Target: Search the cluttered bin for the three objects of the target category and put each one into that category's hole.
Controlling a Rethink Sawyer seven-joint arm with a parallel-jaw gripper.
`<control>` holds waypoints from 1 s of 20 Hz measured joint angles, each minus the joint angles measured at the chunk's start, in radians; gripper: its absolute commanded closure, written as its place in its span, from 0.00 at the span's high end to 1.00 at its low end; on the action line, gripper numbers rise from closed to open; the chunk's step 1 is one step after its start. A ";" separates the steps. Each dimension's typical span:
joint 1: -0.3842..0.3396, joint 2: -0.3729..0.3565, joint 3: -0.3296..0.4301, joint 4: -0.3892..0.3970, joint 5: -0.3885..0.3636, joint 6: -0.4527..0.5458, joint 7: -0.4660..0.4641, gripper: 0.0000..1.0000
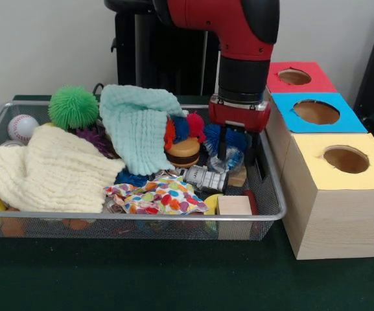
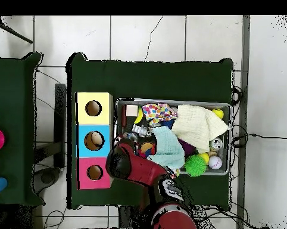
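The wire mesh bin (image 1: 274, 194) is full of clutter; it also shows in the overhead view (image 2: 172, 101). My gripper (image 1: 231, 154) is lowered into the bin's right end, next to the boxes. A small see-through bottle with blue markings (image 1: 231, 160) sits right at its tips, above a wooden block. I cannot tell whether it is held. The blue-faced box (image 1: 342, 120) with its round hole (image 1: 315, 111) stands just right of the gripper; it is the middle box in the overhead view (image 2: 93, 141). Other bottles are hidden. From overhead my arm (image 2: 134, 167) covers the gripper.
A red-faced box (image 1: 293, 78) and a yellow-faced box (image 1: 345, 159) flank the blue one. The bin holds a cream cloth (image 1: 50, 168), a mint cloth (image 1: 138, 126), a patterned cloth (image 1: 161, 194), a green spiky ball (image 1: 73, 107), a baseball (image 1: 23, 127), a metal can (image 1: 206, 178) and a burger toy (image 1: 183, 150).
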 measured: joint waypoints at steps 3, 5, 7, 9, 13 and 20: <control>0.029 0.011 -0.025 -0.008 0.020 -0.015 0.000 1.00; 0.048 0.021 -0.043 -0.014 0.032 -0.019 0.000 1.00; 0.072 0.039 -0.064 -0.020 0.045 -0.020 0.000 1.00; 0.088 0.045 -0.077 -0.029 0.052 -0.022 0.000 1.00; 0.103 0.052 -0.100 -0.045 0.059 -0.023 0.000 0.00; 0.110 0.058 -0.131 -0.052 0.078 -0.023 0.000 0.00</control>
